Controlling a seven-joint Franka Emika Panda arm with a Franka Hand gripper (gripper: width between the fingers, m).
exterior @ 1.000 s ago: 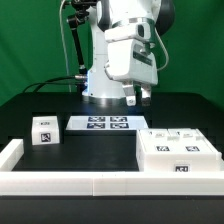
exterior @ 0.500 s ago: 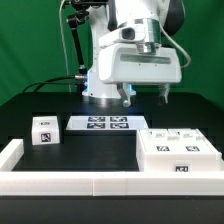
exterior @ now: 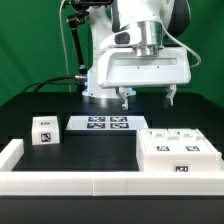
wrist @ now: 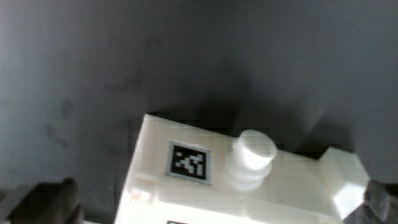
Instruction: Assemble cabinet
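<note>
The cabinet body (exterior: 178, 152) is a large white box with tags on its top and front. It lies at the front of the exterior view's right. In the wrist view its corner (wrist: 196, 185) shows a tag and a round peg (wrist: 254, 156). A small white tagged piece (exterior: 43, 130) stands at the exterior view's left. My gripper (exterior: 148, 98) hangs open and empty above the table, behind and above the cabinet body. Its fingers (wrist: 43, 201) are spread wide at either side of the cabinet's corner in the wrist view, well above it.
The marker board (exterior: 108, 124) lies flat in the middle, under the gripper's near side. A long low white border wall (exterior: 90, 183) runs along the front, with a side wall running back at the exterior view's left (exterior: 10, 153). The table is black.
The wrist has turned so the gripper now faces the exterior camera broadside. Its fingers now show spread wide apart. The hand has shifted slightly toward the exterior view's right.
</note>
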